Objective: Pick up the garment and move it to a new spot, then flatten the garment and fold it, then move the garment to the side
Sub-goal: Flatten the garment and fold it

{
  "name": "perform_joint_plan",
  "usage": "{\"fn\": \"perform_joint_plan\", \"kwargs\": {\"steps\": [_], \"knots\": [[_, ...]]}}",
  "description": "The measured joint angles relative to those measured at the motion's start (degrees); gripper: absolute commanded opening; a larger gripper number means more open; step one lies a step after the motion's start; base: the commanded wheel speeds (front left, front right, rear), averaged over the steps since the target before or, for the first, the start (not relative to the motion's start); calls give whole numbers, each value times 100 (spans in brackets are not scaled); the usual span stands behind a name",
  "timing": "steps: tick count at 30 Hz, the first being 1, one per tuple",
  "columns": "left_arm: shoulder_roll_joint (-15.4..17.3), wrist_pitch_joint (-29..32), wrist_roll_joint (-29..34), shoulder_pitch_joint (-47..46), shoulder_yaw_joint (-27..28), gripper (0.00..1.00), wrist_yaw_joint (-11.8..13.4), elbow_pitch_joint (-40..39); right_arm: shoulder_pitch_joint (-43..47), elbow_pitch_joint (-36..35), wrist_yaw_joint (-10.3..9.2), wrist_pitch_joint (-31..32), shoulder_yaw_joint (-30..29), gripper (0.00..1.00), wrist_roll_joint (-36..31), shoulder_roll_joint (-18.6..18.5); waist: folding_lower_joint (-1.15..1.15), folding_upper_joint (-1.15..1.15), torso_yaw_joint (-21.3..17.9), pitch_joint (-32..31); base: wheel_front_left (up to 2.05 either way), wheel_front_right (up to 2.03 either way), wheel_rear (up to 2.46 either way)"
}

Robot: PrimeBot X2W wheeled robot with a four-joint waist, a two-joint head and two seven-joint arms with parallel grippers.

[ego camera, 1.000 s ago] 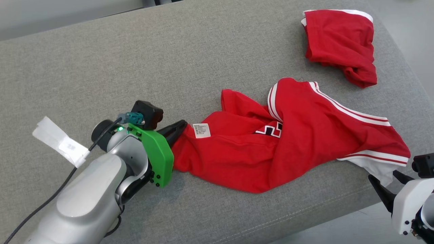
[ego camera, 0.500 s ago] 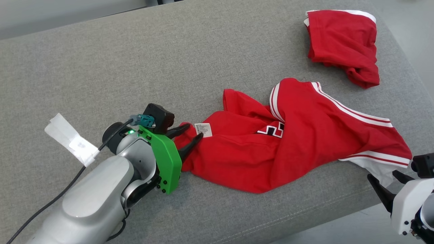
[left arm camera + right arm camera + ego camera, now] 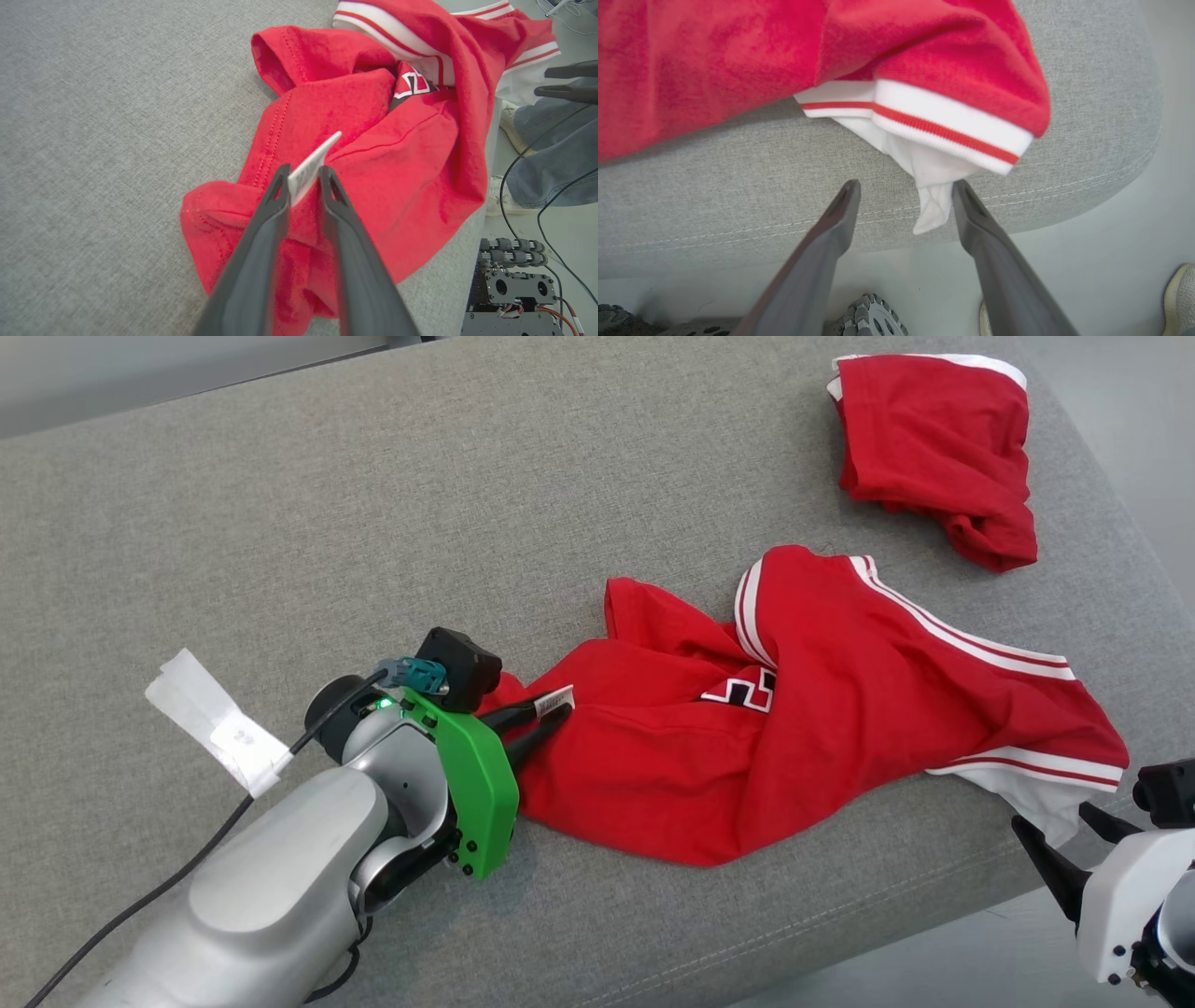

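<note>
Head view, item one: red garment (image 3: 840,709), crumpled on the grey cushion (image 3: 373,523), lower centre to right of the frame. Its long axis runs left to right. The end with the white label (image 3: 556,698) points toward my left pincer (image 3: 553,709). The white-striped hem points right and droops over the cushion's lower right edge. A black-and-white print shows in a fold at mid-length.

Item two: my left pincer, lower centre-left, is narrow. In the left wrist view the label (image 3: 313,163) stands on edge between the tips. I cannot tell whether it is pinched.

Item three: my right pincer (image 3: 1050,814), lower right corner, off the cushion, spread wide and holding nothing. In the right wrist view the white hem tip (image 3: 934,210) hangs between my fingers, close to the right-hand one.

Item four: second red garment (image 3: 934,448), bunched at upper right, apart from the first.

Item five: white tape scrap (image 3: 219,723), left of my left wrist, its end under the black cable (image 3: 140,905).
</note>
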Motion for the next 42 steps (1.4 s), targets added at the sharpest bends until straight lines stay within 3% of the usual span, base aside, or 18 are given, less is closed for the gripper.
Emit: {"fn": "perform_joint_plan", "kwargs": {"steps": [2,9,20,29,32,38,42], "knots": [[0,-7,-9,-31,-46,0,0,7,1,0,0,-5,0,100,0,2,0,0,0,1,0,0,0],[113,-108,-166,-63,-66,0,-1,92,-4,-3,-1,-58,-21,100,0,62,0,0,-12,-27,0,0,0],[991,-202,-46,-1554,580,0,-1,-240,-215,-187,-53,-166,-157,100,112,245,0,0,-96,-255,0,0,0],[988,-159,149,-2638,623,0,-2,-933,-552,-481,-48,-411,-292,100,48,240,0,0,-66,-523,0,0,0],[987,-159,203,-2822,689,0,-3,-848,-737,-532,-9,-416,-168,100,-7,254,0,0,-9,-606,0,0,0],[1177,-142,360,-2984,745,0,-43,-304,-1200,-594,264,-409,320,100,-135,492,0,0,5,-800,0,0,0],[1115,1,382,-3333,758,0,-43,-327,-1251,-612,252,-409,311,100,-136,536,0,0,-95,-830,0,0,0]]}}
